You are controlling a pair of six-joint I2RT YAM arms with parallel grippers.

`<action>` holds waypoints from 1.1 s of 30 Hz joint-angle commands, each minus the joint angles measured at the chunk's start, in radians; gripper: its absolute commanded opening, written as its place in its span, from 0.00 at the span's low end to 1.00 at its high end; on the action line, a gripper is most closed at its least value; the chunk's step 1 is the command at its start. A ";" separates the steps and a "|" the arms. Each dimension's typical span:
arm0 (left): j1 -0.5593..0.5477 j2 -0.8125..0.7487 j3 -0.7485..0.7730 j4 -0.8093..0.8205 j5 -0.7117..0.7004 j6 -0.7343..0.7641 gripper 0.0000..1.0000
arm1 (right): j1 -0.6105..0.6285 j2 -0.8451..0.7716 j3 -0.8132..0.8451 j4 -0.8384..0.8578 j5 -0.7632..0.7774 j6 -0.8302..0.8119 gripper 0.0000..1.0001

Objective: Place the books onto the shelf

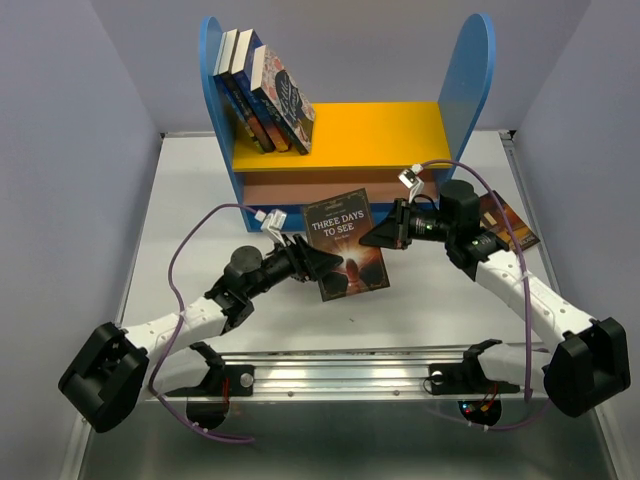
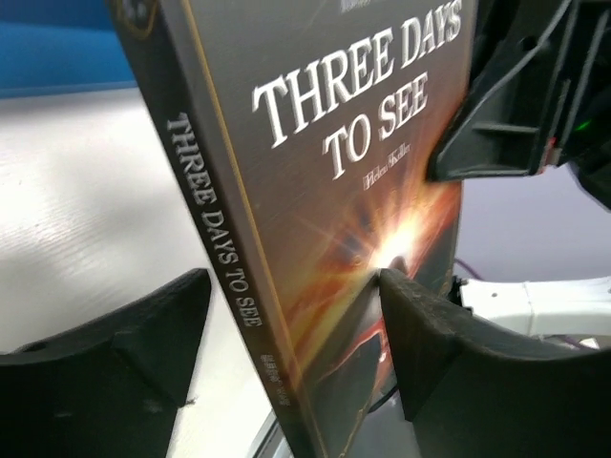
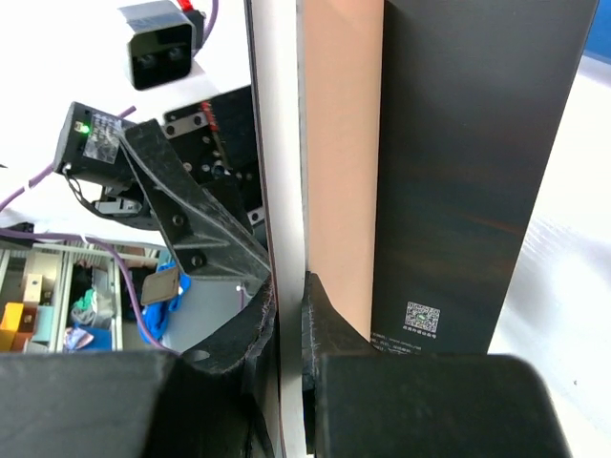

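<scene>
The left gripper (image 1: 322, 262) is set wide open astride the spine of Three Days to See (image 1: 345, 245), with nothing yet clamped. The book is held upright in front of the shelf (image 1: 380, 135), where 3 books (image 1: 265, 95) are leant at the left end. Its right edge is pinched by the closed right gripper (image 1: 378, 238). The left jaws are best closed squarely on both covers before the right pinch is released, so that tilting is avoided.
</scene>
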 commanded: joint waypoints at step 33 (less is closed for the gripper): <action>0.011 -0.220 0.371 -0.339 -0.054 0.469 0.00 | -0.005 -0.214 0.170 -0.431 1.126 -0.177 1.00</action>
